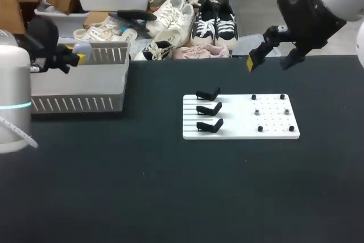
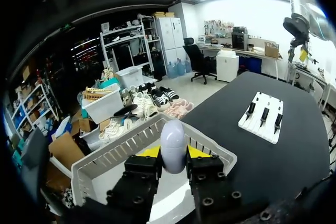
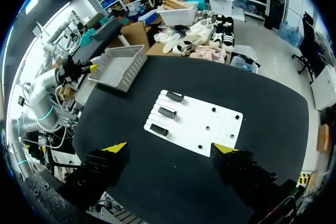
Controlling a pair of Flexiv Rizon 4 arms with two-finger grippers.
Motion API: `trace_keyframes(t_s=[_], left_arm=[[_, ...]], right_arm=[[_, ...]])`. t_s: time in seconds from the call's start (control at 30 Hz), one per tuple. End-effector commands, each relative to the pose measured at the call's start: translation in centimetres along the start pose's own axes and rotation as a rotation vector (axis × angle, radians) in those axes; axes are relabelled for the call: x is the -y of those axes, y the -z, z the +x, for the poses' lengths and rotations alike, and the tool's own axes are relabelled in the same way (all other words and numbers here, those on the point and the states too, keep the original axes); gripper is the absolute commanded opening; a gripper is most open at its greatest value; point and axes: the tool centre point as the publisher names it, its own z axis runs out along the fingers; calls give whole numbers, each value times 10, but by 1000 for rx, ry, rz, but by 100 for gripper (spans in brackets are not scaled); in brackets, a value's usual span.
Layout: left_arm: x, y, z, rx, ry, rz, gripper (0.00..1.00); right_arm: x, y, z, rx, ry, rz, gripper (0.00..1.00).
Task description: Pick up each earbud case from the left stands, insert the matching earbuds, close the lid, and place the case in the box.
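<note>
Left hand [image 2: 174,153] is gripping the egg-shaped earbud case [image 2: 173,141] across its flanks over the slotted box [image 2: 115,148]; shell is looking smooth, light, rigid, likely slippery, favouring that flank hold; right hand [image 3: 169,148] is hanging open above desk [image 3: 157,187].

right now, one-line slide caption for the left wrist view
Left gripper shut on a pale earbud case above the slatted grey box.
</note>
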Motion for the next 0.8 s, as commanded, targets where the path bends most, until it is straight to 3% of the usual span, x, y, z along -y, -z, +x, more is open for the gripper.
trace_keyframes(t_s=[0.03,0.23,0.3,0.33,0.37,0.4,0.6,0.67,0.8], left_arm=[[-15,-28,-5,-14,-1,17,0],[-20,-32,-3,-5,-1,54,0],[-20,-32,-2,-6,-5,68,17],[-19,-30,-2,-2,-10,77,67],[-18,-28,-2,3,-13,81,91],[-17,-26,-3,4,-25,87,100],[-4,-3,-13,103,-72,130,100],[10,8,-20,179,-101,175,100],[36,22,-30,242,-158,249,100]], right_arm=[[0,1,2,2,-1,2,100],[0,1,2,2,-1,2,100],[0,1,2,2,-1,2,100],[0,1,2,2,-1,2,100],[0,1,2,2,-1,2,100],[0,1,2,2,-1,2,100],[0,1,2,2,-1,2,100],[0,1,2,2,-1,2,100],[0,1,2,2,-1,2,100]])
